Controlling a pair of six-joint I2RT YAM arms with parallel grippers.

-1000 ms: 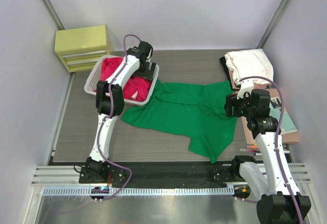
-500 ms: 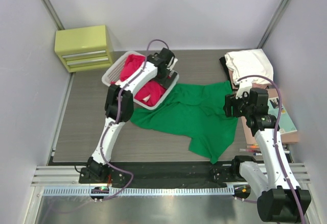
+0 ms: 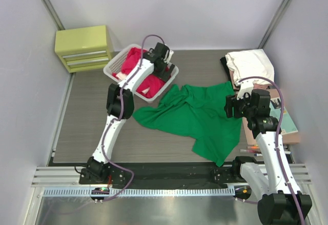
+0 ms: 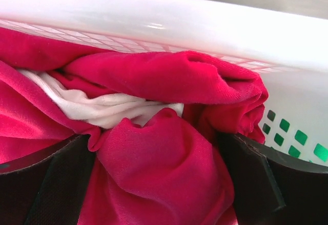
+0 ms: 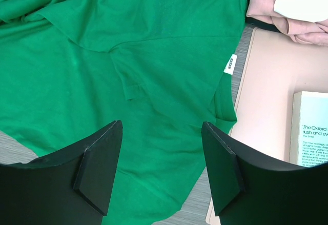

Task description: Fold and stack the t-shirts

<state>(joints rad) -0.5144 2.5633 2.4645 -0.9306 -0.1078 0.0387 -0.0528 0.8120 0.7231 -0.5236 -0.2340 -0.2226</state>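
Note:
A bright green t-shirt lies spread and rumpled on the table's middle; its white neck label shows in the right wrist view. Red t-shirts fill the white slatted basket at the back left. My left gripper reaches into the basket's right end. Its jaws stand open, and a bulge of red t-shirt with a strip of white cloth sits between them. My right gripper hovers open above the green t-shirt's right part, holding nothing.
A folded white t-shirt tops a stack at the back right, with pale pink cloth under it. A book lies on a pinkish board at the right. A yellow drawer unit stands back left.
The basket has slid right and turned, with my left gripper in it. The green t-shirt's left part has bunched toward the middle. My right arm has stayed put.

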